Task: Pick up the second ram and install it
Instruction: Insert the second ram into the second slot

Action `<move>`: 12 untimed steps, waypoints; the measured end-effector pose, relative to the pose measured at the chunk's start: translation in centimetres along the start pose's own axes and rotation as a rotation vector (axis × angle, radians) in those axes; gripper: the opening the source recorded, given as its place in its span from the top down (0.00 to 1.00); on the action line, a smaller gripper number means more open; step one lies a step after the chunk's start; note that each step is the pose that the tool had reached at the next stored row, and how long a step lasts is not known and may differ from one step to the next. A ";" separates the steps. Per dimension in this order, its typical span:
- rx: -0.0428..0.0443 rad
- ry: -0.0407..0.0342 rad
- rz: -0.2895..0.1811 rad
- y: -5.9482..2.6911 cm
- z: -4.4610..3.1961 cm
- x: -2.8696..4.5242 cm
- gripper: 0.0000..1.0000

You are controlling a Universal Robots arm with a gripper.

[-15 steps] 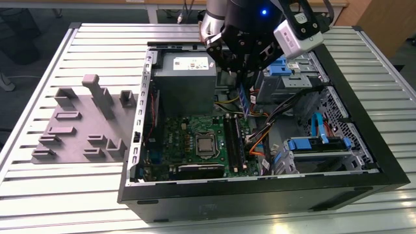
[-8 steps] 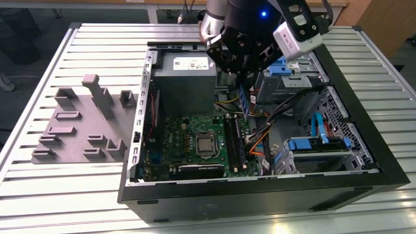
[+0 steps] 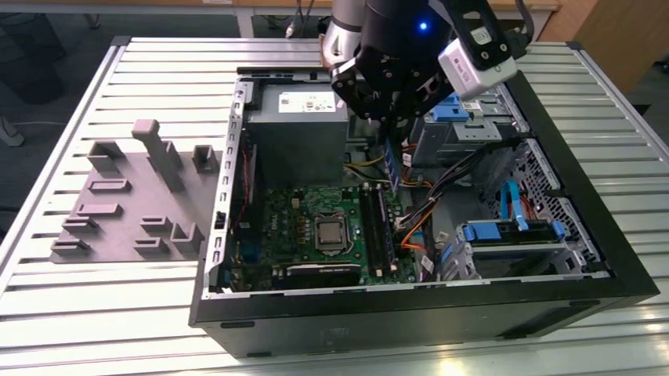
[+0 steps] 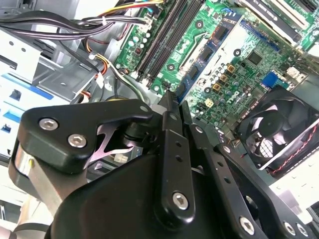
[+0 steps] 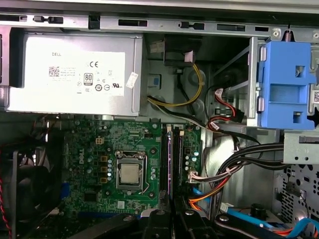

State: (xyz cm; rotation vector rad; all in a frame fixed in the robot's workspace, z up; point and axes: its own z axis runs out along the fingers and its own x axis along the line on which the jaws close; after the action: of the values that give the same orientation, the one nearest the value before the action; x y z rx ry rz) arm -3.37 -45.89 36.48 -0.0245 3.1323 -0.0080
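Note:
My gripper (image 3: 391, 135) hangs inside the open computer case (image 3: 585, 258), above the far end of the black memory slots (image 3: 377, 227). Its fingers (image 4: 169, 124) are pressed together. A thin dark stick, the second ram (image 3: 393, 164), hangs edge-on from them toward the motherboard (image 3: 303, 235). In the first wrist view the ram (image 5: 171, 164) is a narrow strip running out from the gripper (image 5: 171, 215), lined up between the long slots (image 5: 162, 159) and apart from them. In the second wrist view the gripper (image 4: 172, 97) hovers short of the slots (image 4: 167, 35).
The grey fixture tray (image 3: 115, 211) lies on the slatted table at the exterior view's left. Around the slots are the power supply (image 5: 75, 74), the bare processor (image 5: 129, 174), cable bundles (image 5: 239, 164), a blue drive caddy (image 5: 286, 84) and a case fan (image 4: 274, 134).

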 end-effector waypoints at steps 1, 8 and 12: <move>0.0004 0.0000 0.000 0.00 0.03 0.00 0.86; 0.0021 0.0001 0.000 0.00 0.25 0.00 0.86; 0.0028 0.0000 0.000 0.00 0.37 0.00 0.86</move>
State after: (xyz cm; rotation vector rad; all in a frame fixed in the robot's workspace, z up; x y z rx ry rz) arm -3.37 -45.89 36.12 -0.0246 3.1323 -0.0123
